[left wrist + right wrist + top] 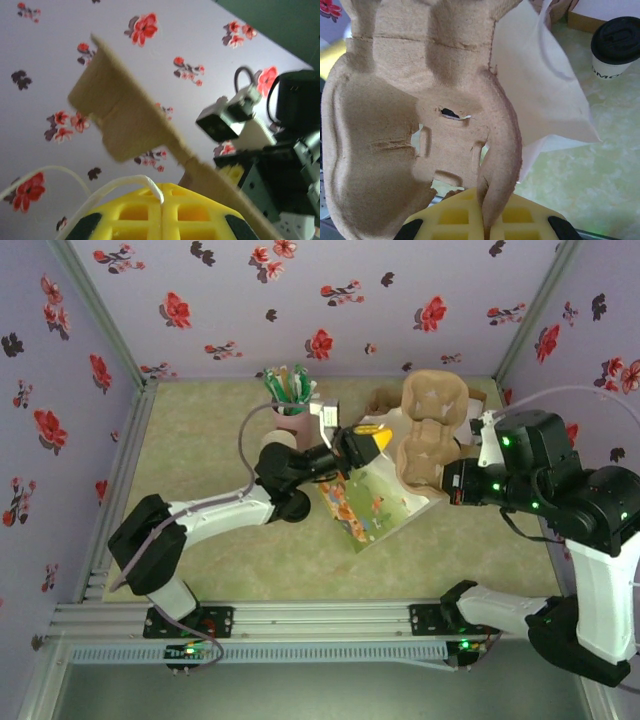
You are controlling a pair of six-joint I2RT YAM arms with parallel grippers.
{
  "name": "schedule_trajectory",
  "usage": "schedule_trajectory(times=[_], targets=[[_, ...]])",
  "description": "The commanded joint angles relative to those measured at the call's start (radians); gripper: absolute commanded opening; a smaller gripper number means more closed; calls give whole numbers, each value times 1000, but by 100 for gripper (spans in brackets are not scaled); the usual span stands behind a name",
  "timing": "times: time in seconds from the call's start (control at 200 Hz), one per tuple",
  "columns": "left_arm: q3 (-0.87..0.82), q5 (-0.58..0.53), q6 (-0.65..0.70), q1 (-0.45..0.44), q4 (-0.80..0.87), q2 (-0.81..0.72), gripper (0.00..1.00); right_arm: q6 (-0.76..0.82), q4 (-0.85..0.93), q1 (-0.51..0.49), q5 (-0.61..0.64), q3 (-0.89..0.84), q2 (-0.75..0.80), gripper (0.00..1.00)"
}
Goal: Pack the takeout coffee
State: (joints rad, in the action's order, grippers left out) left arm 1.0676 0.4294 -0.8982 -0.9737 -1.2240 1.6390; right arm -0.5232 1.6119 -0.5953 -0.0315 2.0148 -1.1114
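The takeout coffee [617, 46], a small cream cup with a black lid, stands on the table at the upper right of the right wrist view, apart from both grippers. My right gripper [487, 220] [452, 483] is shut on an edge of the brown pulp carrier [410, 115] [430, 425] [125, 112], which hangs tilted beside the paper bag [370, 505] [540, 85]. My left gripper [162, 200] [365, 445] is shut on the bag's white cord handle [125, 186], lifting that side of the bag.
A pink cup of green sachets [290, 400] stands at the back, left of the bag. A brown cardboard piece [380, 400] [580, 20] lies behind the carrier. Flowered walls close the table in on three sides. The metal rail [300, 625] runs along the near edge.
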Motion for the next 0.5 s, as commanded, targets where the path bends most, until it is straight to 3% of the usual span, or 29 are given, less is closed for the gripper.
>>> schedule_trajectory(times=[0.0,0.335,0.495], targets=[[-42,-58,57,-41,-57,18,0,27,169,8,33,-6,12,0],[-209,-100,97,-59,-56,-39,0,37,149,8,8,-65,57,0],[-340,-162,133,-58,-32,-164,9,34,129,8,-10,-85,66,0]])
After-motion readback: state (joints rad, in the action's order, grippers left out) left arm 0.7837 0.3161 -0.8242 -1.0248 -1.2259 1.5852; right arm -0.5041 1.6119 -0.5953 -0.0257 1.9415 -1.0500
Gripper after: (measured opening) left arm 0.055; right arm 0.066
